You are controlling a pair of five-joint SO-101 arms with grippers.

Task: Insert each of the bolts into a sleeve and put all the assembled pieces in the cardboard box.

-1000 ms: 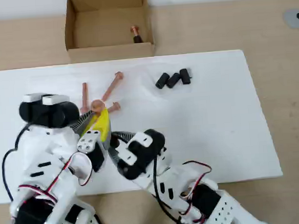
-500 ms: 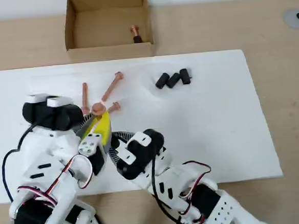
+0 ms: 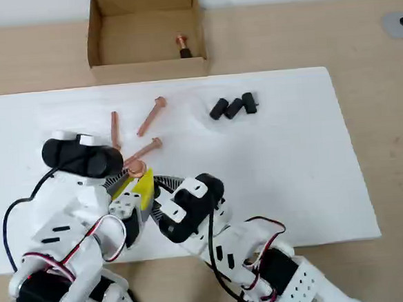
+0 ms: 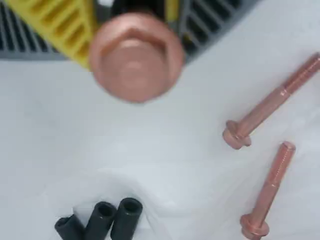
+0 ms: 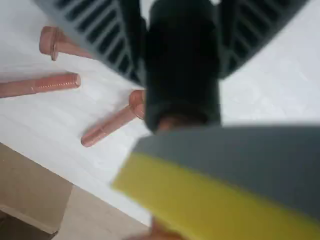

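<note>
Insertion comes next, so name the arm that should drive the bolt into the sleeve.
Left, probably. The left gripper is shut on the bolt, and the right gripper holds the sleeve close in front of it, so a short push from the left arm should seat the bolt.

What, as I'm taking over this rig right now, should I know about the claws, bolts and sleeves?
Left claw: shut on a bolt, head facing its wrist camera.
Right claw: shut on a black sleeve, meeting the left claw over the near part of the white mat.
On the mat: three loose bolts and three spare sleeves.
Done: one assembled piece lies in the cardboard box.
Left: mate the held pair (how far in the bolt sits cannot be told), box it, then assemble and box the other three.
</note>
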